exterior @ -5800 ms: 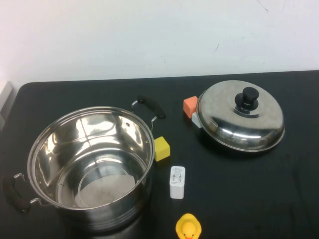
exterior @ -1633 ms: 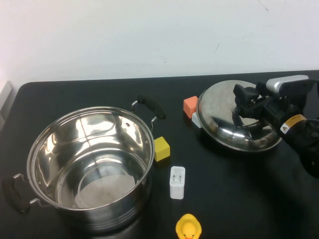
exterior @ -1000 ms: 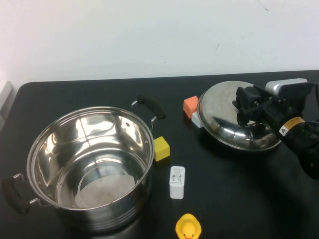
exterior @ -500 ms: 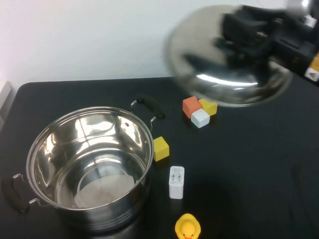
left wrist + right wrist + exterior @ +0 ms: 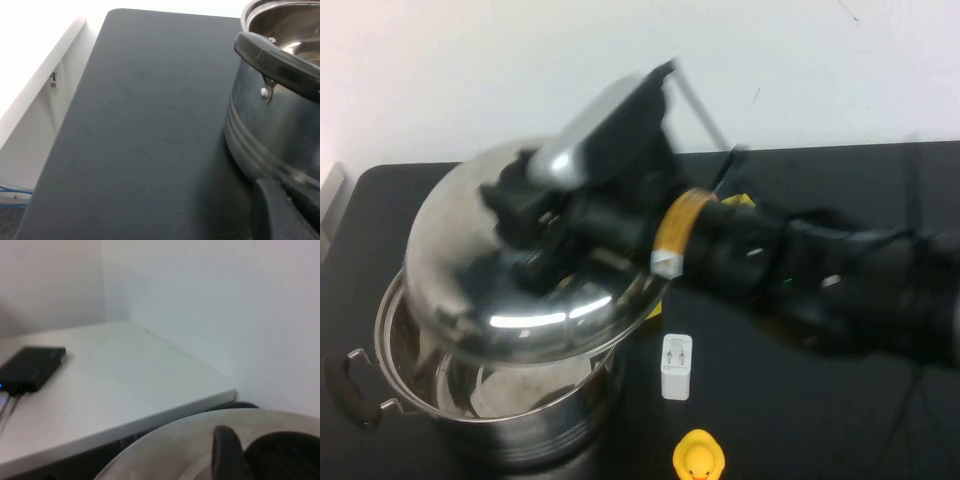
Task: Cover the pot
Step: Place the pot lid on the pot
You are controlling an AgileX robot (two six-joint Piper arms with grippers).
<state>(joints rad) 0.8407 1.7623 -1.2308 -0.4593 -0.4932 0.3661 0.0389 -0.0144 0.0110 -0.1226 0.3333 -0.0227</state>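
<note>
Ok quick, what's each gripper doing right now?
Right gripper: closed on the lid, holding it tilted over the pot.
Left gripper: not in the high view, closed and still.

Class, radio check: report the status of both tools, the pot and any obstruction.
Right tool shut on lid, lid tilted over pot, not seated. Left tool raised beside pot, parked. Nothing visible blocking the rim.

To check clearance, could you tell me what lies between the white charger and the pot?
In the high view, only bare black table separates the white charger from the pot. The right gripper holds the lid above it.
</note>
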